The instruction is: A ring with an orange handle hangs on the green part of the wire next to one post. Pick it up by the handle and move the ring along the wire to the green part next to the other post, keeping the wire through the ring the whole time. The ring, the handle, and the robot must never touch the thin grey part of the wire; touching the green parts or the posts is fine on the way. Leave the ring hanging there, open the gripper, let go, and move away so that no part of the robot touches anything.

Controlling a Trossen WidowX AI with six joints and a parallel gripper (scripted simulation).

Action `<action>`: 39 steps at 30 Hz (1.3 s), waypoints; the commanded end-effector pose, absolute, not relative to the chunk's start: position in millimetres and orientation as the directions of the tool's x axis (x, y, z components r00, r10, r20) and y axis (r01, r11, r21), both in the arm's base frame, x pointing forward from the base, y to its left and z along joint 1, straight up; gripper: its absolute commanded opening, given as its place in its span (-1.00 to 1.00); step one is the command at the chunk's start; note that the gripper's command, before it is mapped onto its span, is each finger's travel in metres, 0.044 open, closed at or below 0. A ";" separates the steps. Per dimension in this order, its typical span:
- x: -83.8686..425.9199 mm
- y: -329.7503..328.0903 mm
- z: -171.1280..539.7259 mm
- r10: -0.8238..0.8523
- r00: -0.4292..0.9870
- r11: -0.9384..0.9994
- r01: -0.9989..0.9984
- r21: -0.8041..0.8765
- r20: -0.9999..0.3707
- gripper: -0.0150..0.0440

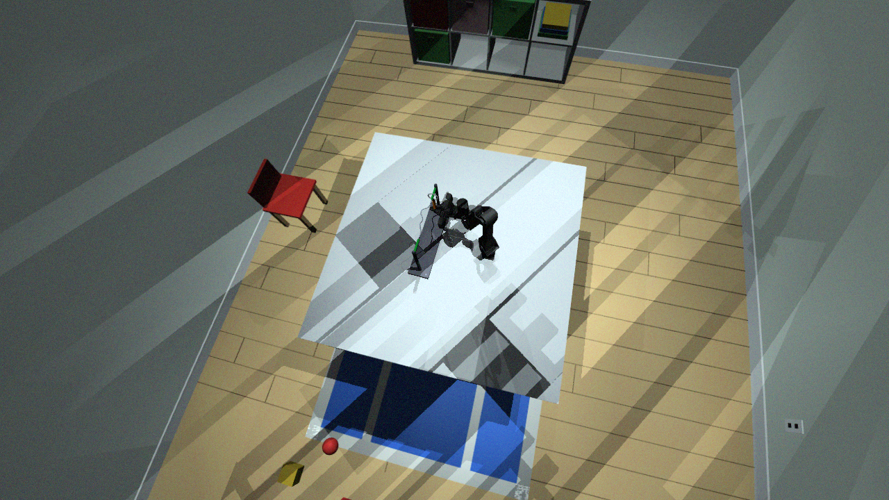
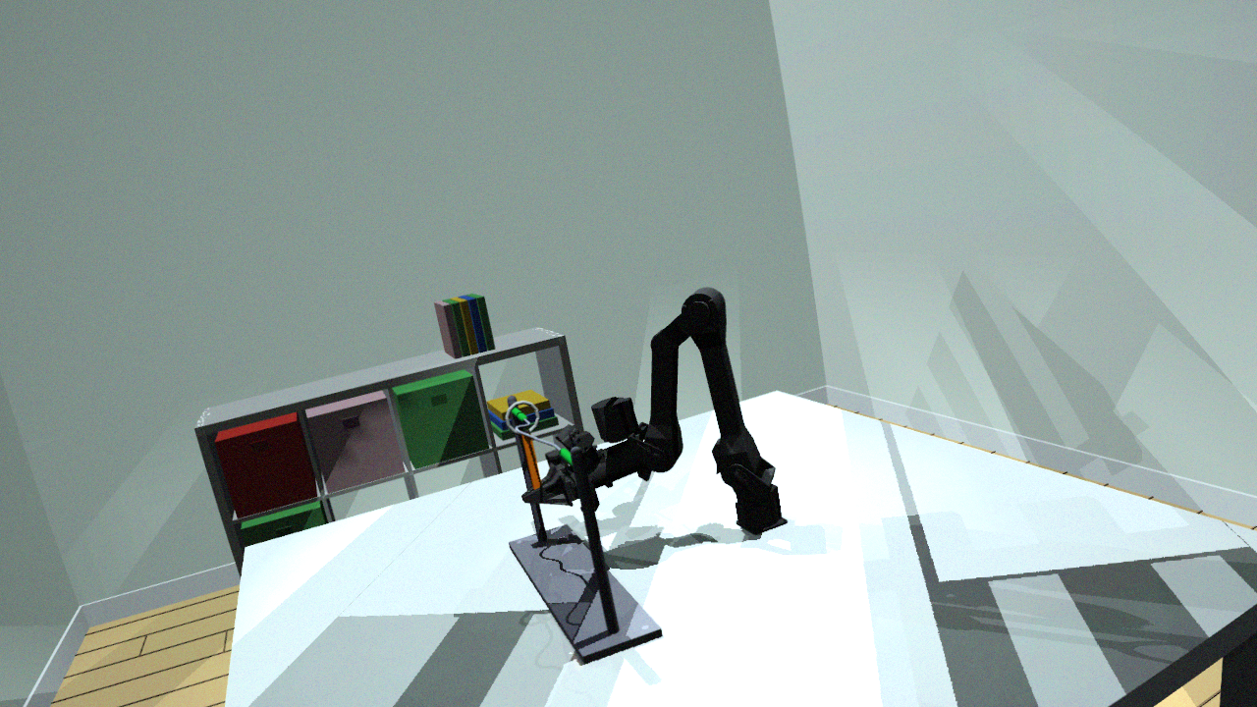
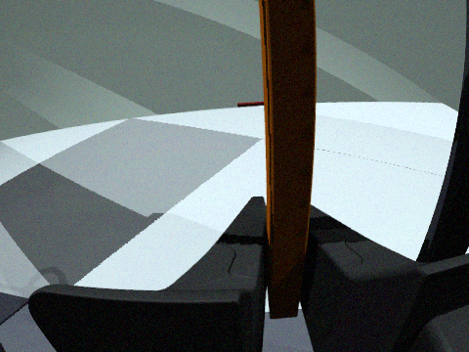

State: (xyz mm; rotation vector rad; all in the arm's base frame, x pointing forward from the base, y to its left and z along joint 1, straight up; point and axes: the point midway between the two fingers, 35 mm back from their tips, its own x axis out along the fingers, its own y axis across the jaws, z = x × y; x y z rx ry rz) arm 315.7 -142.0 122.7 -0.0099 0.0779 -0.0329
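Observation:
The ring [image 2: 536, 416] hangs around the far green part [image 2: 520, 414] [image 1: 434, 194] of the wire, beside the far post [image 2: 539, 525]. Its orange handle [image 2: 530, 462] [image 3: 290, 147] [image 1: 433, 204] points down. My gripper [image 2: 534, 495] [image 3: 272, 207] is shut on the handle near its lower end, one finger on each side. The thin grey wire [image 2: 543, 439] runs to the near green part [image 2: 567, 458] [image 1: 416, 245] at the near post [image 2: 597, 554] [image 1: 416, 261]. The ring is out of the wrist view, and small in the top and exterior views, so its exact clearance from the wire is hard to tell.
Both posts stand on a grey base [image 2: 634, 623] [image 1: 424, 271] on the white table [image 1: 497, 292]. A dark post [image 3: 456, 161] rises close to the right finger in the wrist view. The arm [image 2: 713, 378] reaches in from the right. A shelf stands beyond the table and a red chair beside it.

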 end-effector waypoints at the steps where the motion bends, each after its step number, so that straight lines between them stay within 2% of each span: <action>1: 316.6 -142.6 124.4 -0.032 0.997 0.999 0.031 -0.014 -0.074 -1.00; 33: 317.6 -123.1 124.3 -0.031 0.997 0.999 0.030 -0.012 -0.077 -1.00; 39: 314.0 -121.0 124.8 -0.032 0.993 0.999 0.031 -0.011 -0.111 -1.00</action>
